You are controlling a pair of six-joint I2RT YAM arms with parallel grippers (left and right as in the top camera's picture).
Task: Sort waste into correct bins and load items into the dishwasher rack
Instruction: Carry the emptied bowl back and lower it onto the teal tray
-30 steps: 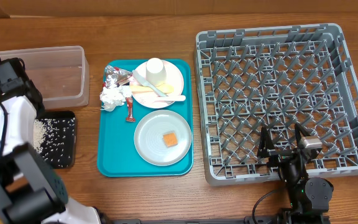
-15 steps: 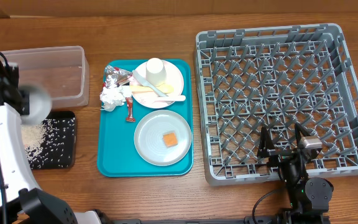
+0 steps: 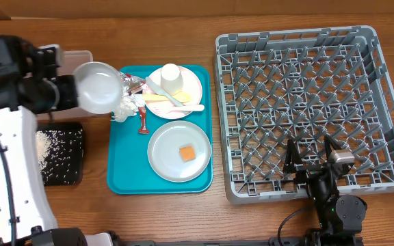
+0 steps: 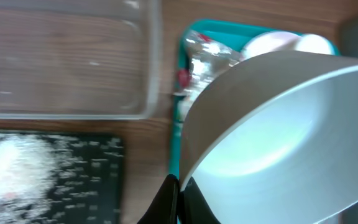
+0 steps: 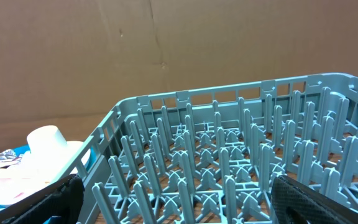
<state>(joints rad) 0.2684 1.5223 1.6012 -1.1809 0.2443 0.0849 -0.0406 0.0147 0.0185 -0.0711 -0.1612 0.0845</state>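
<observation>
Overhead: the left end effector (image 3: 78, 93) is pressed together on the rim of the small white bowl (image 3: 98, 87), which hangs in the air over the far left corner of the teal tray (image 3: 125, 174); it partly hides the foil wrapper (image 3: 133, 83) and the napkin (image 3: 122, 109). To its left, the black tray (image 3: 74, 133) holds scattered rice (image 3: 46, 147); only a corner of the clear tub (image 3: 81, 55) shows past the arm. The dishwasher rack (image 3: 306, 102) fills the right of the table (image 3: 183, 219) and has nothing in it; the right end effector (image 3: 311, 156) is spread wide at the rack's near wall, pinching nothing.

Left wrist: the bowl looks empty and smooth inside; the fingers (image 4: 171, 198) bite only a thin strip of rim. It is probably light and stiff but slippery (a rim pinch lets it swing), so slow moves seem wise.

Right wrist: upright pegs stand in close rows with narrow lanes between them; the bowl would likely go in tilted between pegs. The cup (image 5: 47, 143) stands tall on the way across, so the path needs height over it and over the rack wall; the air above the rack is open.
</observation>
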